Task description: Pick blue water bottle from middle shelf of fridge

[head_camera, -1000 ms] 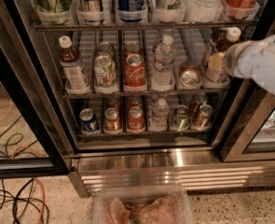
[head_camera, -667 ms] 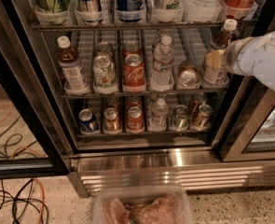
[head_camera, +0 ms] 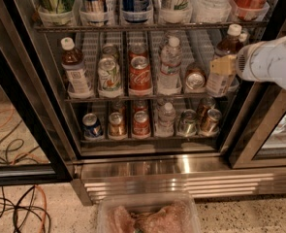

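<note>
Gripper point(head_camera: 224, 65) at the right edge of the frame, at mid height, on a white arm coming in from the right. It sits against the middle of the brown tea bottle point(head_camera: 218, 84). The jaws are closed on it and have hold of it. Bottle is at the far right end of the middle shelf point(head_camera: 133, 98) of the fridge point(head_camera: 181, 171), tilted, cap leaning right. Left of it on the same shelf: gold can point(head_camera: 195, 79), clear water bottle point(head_camera: 170, 64), red can point(head_camera: 140, 74). Cables point(head_camera: 11, 208) on the floor at lower left.
</note>
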Controlling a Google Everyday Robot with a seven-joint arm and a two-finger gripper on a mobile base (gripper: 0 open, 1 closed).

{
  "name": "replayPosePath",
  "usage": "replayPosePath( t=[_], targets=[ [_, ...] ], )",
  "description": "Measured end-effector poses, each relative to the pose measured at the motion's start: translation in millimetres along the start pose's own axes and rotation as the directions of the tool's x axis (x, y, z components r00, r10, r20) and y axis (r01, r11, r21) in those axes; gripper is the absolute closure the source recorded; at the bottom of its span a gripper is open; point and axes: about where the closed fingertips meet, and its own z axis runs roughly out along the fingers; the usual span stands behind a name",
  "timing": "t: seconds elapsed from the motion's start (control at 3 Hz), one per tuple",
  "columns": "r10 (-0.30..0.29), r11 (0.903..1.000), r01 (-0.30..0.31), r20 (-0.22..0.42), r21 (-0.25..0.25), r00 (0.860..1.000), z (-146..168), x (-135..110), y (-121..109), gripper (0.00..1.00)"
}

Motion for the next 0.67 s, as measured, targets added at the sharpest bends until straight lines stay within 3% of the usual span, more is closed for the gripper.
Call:
replayPosePath(
  t=[0.67],
  targets=[
    [-0.005,0.9997,0.004,-0.04,-0.024,0.999,-10.9,13.7,5.9,1.0]
  ],
)
